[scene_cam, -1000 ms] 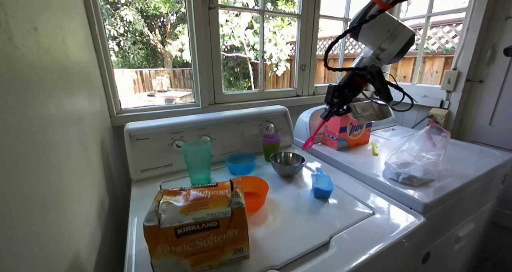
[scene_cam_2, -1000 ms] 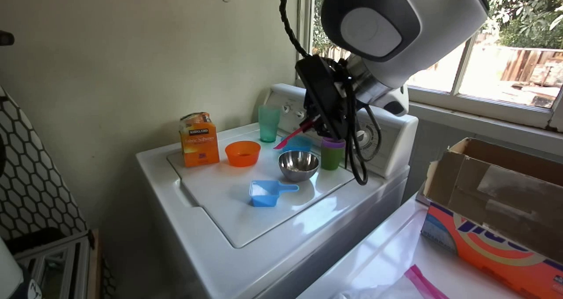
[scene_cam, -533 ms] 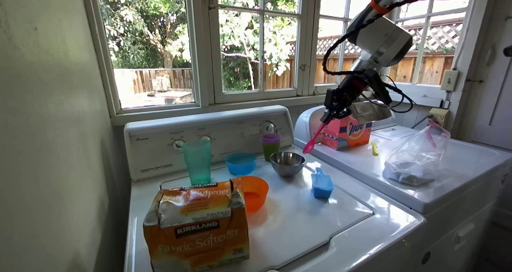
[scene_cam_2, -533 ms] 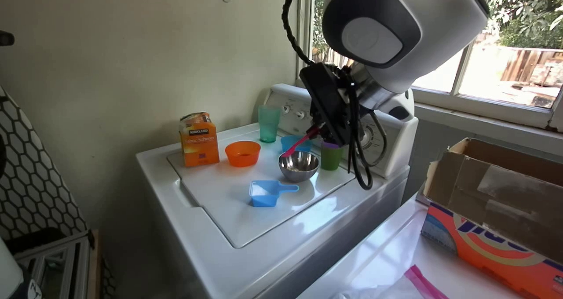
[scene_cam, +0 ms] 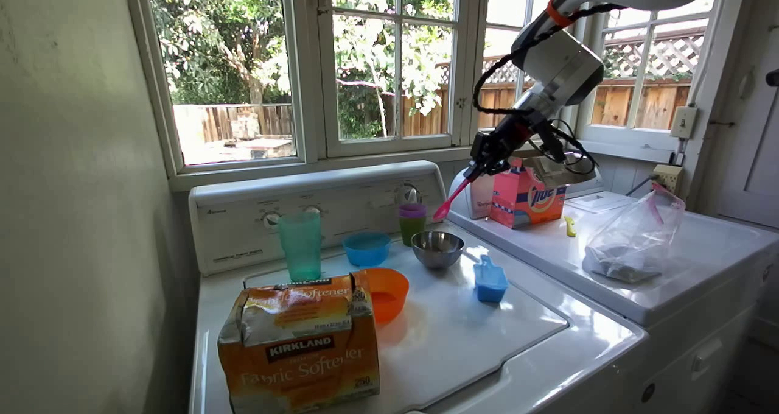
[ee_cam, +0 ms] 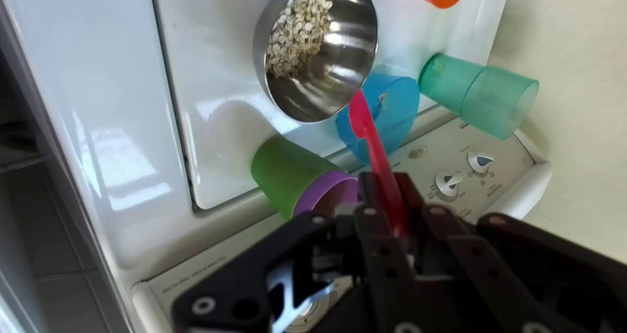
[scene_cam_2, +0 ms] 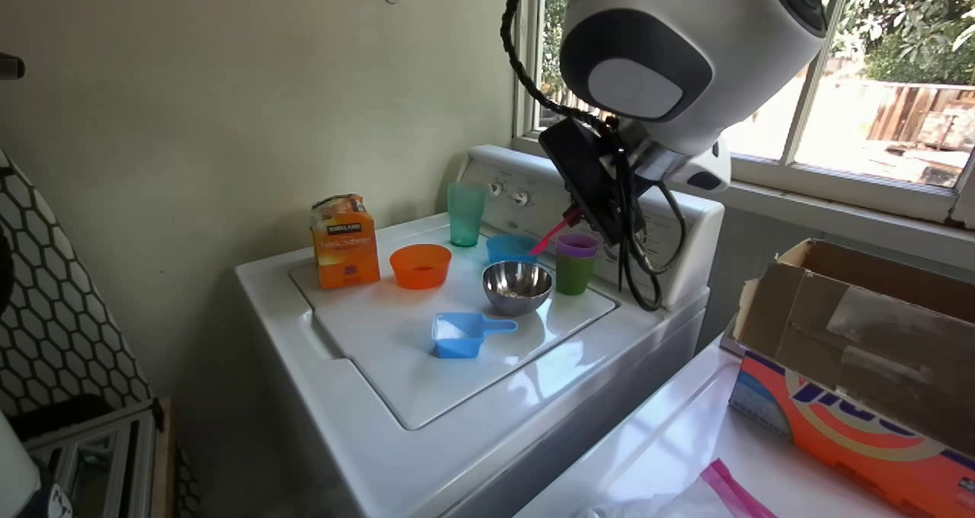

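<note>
Gripper [scene_cam: 471, 173]: closed down narrow, and we have it clamped on the pink spoon [scene_cam: 451, 201]; the wrist view shows us that grip, while in an exterior view black hardware and cables [scene_cam_2: 628, 232] cover it.
Spoon's place: in the air over the back of the white washer [scene_cam: 456, 353], head slanting down; our wrist view lays its tip against the rim of the metal bowl [ee_cam: 348, 68], yet an exterior view gives us a gap.
Oats [ee_cam: 300, 32]: heaped inside the bowl, plain from the wrist; in an exterior view the near wall hides them.
Green cup [ee_cam: 286, 171]: purple at its mouth, just beside the bowl.
Blue bowl [scene_cam_2: 507, 248]: behind, and from the wrist our spoon crosses it.
Orange bowl [scene_cam_2: 421, 271]: whole in an exterior view; where the softener box [scene_cam: 304, 359] stands close to the camera, we lose part of it.
Around: blue scoop [scene_cam_2: 457, 343] out front, teal tumbler [scene_cam_2: 465, 213] at the back.
Next machine: Tide box [scene_cam: 528, 202], yellow piece [scene_cam: 570, 226], clear bag [scene_cam: 633, 240].
</note>
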`<action>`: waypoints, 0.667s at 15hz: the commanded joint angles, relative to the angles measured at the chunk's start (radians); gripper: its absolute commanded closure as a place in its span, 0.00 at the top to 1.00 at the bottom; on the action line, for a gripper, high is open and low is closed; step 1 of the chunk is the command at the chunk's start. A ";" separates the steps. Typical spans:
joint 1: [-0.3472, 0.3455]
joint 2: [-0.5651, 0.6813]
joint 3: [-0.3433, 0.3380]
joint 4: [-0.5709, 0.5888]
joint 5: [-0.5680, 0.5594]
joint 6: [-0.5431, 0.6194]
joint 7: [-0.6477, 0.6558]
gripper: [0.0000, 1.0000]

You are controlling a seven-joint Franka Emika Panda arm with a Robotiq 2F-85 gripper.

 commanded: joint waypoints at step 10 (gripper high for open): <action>-0.051 0.190 0.018 0.133 -0.063 -0.065 0.016 0.03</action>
